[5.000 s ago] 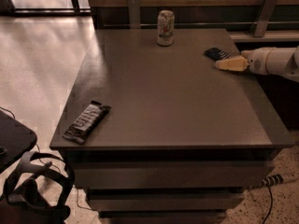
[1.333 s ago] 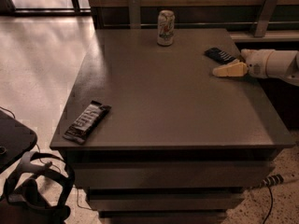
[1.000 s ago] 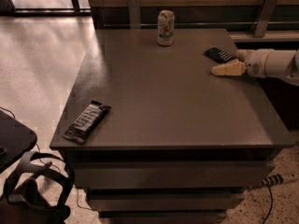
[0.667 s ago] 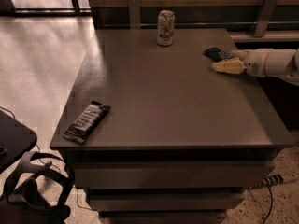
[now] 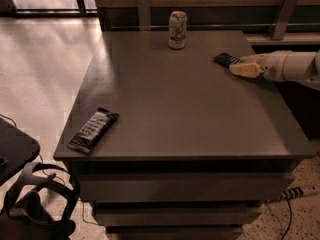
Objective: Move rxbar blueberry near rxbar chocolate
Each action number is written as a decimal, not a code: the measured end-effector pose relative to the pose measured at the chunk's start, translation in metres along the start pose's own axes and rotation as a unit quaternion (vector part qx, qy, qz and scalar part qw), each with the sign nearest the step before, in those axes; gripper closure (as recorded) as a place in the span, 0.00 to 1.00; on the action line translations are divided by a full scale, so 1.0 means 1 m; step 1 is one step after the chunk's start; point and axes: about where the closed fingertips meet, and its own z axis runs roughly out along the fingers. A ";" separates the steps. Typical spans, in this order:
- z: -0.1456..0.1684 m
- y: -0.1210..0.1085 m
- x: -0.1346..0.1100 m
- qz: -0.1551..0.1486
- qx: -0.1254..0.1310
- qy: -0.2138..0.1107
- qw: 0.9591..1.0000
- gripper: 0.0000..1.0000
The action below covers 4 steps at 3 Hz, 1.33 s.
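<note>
At the far right side of the table (image 5: pixel 190 109), toward its back edge, lies the rxbar blueberry (image 5: pixel 227 59), flat on the top; it sits almost where it was five seconds ago, at most nudged a little leftward. Just beside it, on its right and slightly nearer the camera, is the gripper (image 5: pixel 244 67), reaching in from the right on a pale arm (image 5: pixel 295 66); its front end meets the bar's near corner, clamped on the wrapper. A second ago the gripper hung a little lower in the view, open around the bar's right end; it has since closed on it. That reads as a grasp just closed on the bar rather than a lift; the carry does not seem to have begun.

Further out, a drink can (image 5: pixel 177 30) stands upright at the back, left of the bar; the rxbar chocolate (image 5: pixel 93 129) has not moved from the front left corner, well apart from the blue bar. Nearly the whole diagonal of the table is left to cross.
</note>
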 end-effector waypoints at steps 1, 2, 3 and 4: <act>0.000 0.000 0.000 0.000 0.000 0.000 1.000 1.00; -0.020 0.001 -0.024 -0.014 -0.038 -0.019 0.999 1.00; -0.043 0.009 -0.047 -0.027 -0.077 -0.032 0.996 1.00; -0.066 0.021 -0.068 -0.036 -0.099 -0.043 0.993 1.00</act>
